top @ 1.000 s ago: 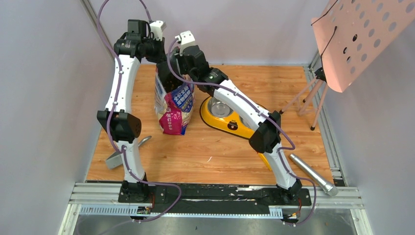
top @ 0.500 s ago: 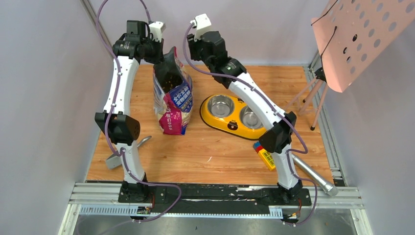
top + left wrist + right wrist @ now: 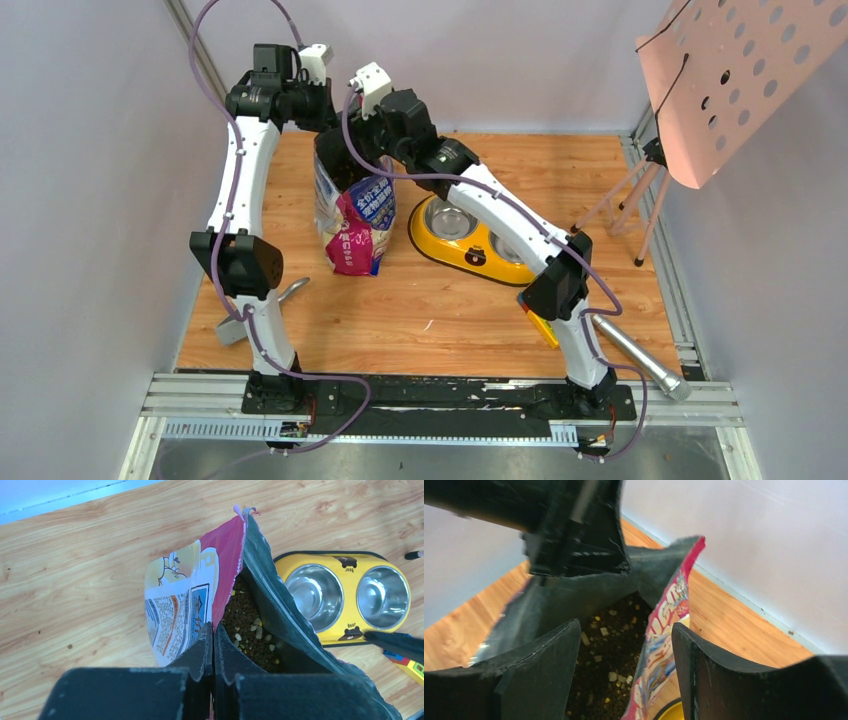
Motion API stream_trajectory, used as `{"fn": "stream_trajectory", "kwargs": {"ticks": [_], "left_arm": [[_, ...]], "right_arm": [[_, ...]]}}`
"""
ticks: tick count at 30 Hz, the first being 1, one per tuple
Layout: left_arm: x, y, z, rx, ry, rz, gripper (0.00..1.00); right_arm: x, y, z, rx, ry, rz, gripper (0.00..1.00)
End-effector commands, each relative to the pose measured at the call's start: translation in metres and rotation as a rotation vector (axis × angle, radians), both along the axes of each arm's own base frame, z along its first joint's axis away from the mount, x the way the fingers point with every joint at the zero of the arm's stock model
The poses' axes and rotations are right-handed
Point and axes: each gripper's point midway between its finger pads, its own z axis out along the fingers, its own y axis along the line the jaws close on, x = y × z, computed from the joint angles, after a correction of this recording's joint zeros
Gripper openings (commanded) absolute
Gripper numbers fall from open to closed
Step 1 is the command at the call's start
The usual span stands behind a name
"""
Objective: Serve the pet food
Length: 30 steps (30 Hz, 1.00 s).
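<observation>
The right pincer [image 3: 626,645] is back over the bag [image 3: 355,225]; half a second ago it hung up and away to the far right, off the open mouth, and a second ago it was down at that mouth as it is now; its jaws now stand wide apart where before they were nearly together, and the bag's magenta right-hand rim rises between them. The left pincer [image 3: 213,645] has not let go; it is clamped on the rim at the left side, jaws pressed together on the foil. To my eye this is a fresh grip in the making, meant to spread the mouth; nothing is served yet; the kibble [image 3: 247,630] is all inside the bag, which stands upright on the far left of the counter [image 3: 430,310]; both steel bowls of the feeder [image 3: 350,630], just right of it, shine bare.

From above, the right arm covers the bag's mouth and the feeder's far edge; whether the right fingers touch the rim I cannot tell; the scoop [image 3: 235,325] lies near left, half behind the left arm.
</observation>
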Motion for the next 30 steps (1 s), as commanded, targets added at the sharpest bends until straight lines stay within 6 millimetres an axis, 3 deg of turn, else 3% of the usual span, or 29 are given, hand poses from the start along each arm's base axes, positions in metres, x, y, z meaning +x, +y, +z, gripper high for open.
{"fn": "stream_trajectory", "kwargs": {"ticks": [1,4,6,9,10,12,13,15,17,20,22,24,25,27,30], "left_arm": [[-0.026,-0.015,0.095,-0.095,-0.238,-0.058,0.0],[-0.027,-0.014,0.092,-0.092,-0.232,-0.06,0.0],[-0.028,-0.014,0.093,-0.086,-0.236,-0.062,0.0],[-0.029,-0.011,0.093,-0.064,-0.242,-0.061,0.0],[-0.028,-0.009,0.092,-0.044,-0.251,-0.064,0.0],[-0.024,0.005,0.09,0.047,-0.278,-0.038,0.0],[-0.017,0.024,0.084,0.139,-0.276,0.037,0.0],[-0.005,0.064,0.091,0.36,-0.336,0.127,0.0],[0.0,0.079,0.099,0.43,-0.375,0.153,0.0],[-0.004,0.066,0.113,0.387,-0.432,0.093,0.0],[-0.009,0.046,0.11,0.315,-0.431,0.017,0.0],[-0.015,0.03,0.102,0.247,-0.403,-0.04,0.04],[-0.019,0.02,0.099,0.204,-0.388,-0.076,0.09],[-0.026,0.009,0.096,0.15,-0.364,-0.123,0.42],[-0.039,0.005,0.115,0.094,-0.381,-0.111,0.63]], "right_arm": [[0.021,-0.014,-0.027,-0.071,0.002,-0.105,0.67],[0.027,-0.017,-0.034,-0.098,-0.009,-0.128,0.61],[0.028,-0.019,-0.038,-0.115,-0.012,-0.136,0.46],[0.035,-0.027,-0.033,-0.126,-0.035,-0.171,0.09],[0.04,-0.034,-0.027,-0.127,-0.056,-0.2,0.01],[0.059,-0.059,-0.005,-0.094,-0.116,-0.341,0.0],[0.069,-0.078,0.012,-0.068,-0.155,-0.43,0.0],[0.082,-0.101,0.039,-0.023,-0.22,-0.523,0.0],[0.085,-0.103,0.05,0.001,-0.243,-0.519,0.0],[0.074,-0.079,0.029,-0.009,-0.176,-0.419,0.0],[0.065,-0.064,0.013,-0.021,-0.128,-0.364,0.0],[0.054,-0.048,0.005,-0.027,-0.098,-0.289,0.06],[0.051,-0.043,0.005,-0.021,-0.093,-0.265,0.12],[0.045,-0.037,0.013,-0.002,-0.094,-0.219,0.21],[0.037,-0.041,0.036,0.032,-0.114,-0.199,0.3]]}}
